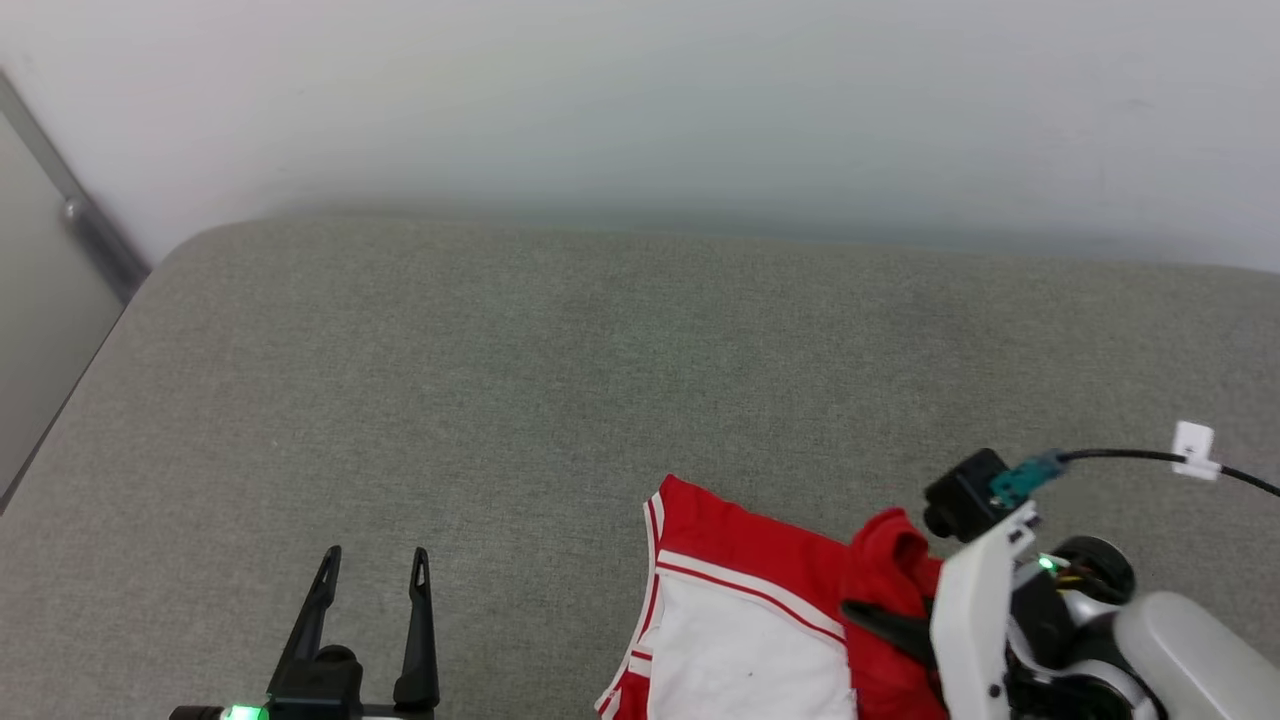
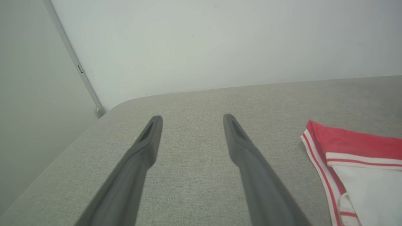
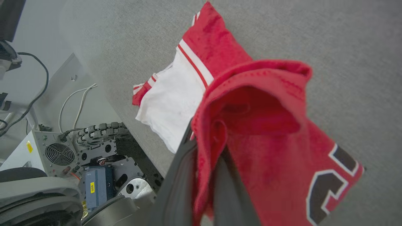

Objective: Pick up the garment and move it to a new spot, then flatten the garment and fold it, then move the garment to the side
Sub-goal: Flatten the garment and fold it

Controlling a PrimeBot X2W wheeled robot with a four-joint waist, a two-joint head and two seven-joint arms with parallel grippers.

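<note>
The garment (image 1: 760,610) is a red shirt with a white sleeve and striped trim, lying at the near right of the grey cushioned surface (image 1: 560,380). My right gripper (image 1: 885,625) is shut on a bunched fold of its red cloth. In the right wrist view that fold of the garment (image 3: 260,125) drapes over the dark fingers (image 3: 176,182), and black white-outlined lettering shows at the lower right. My left gripper (image 1: 372,565) stands open over bare cushion at the near left, apart from the shirt. The left wrist view has the garment (image 2: 355,163) at its right, past the open left gripper (image 2: 192,121).
A pale wall (image 1: 640,100) runs behind the cushion, with a grey post (image 1: 90,225) at the far left corner. A black cable with a white tag (image 1: 1193,450) trails from my right wrist. The robot's base and electronics (image 3: 78,169) show below the cushion's near edge.
</note>
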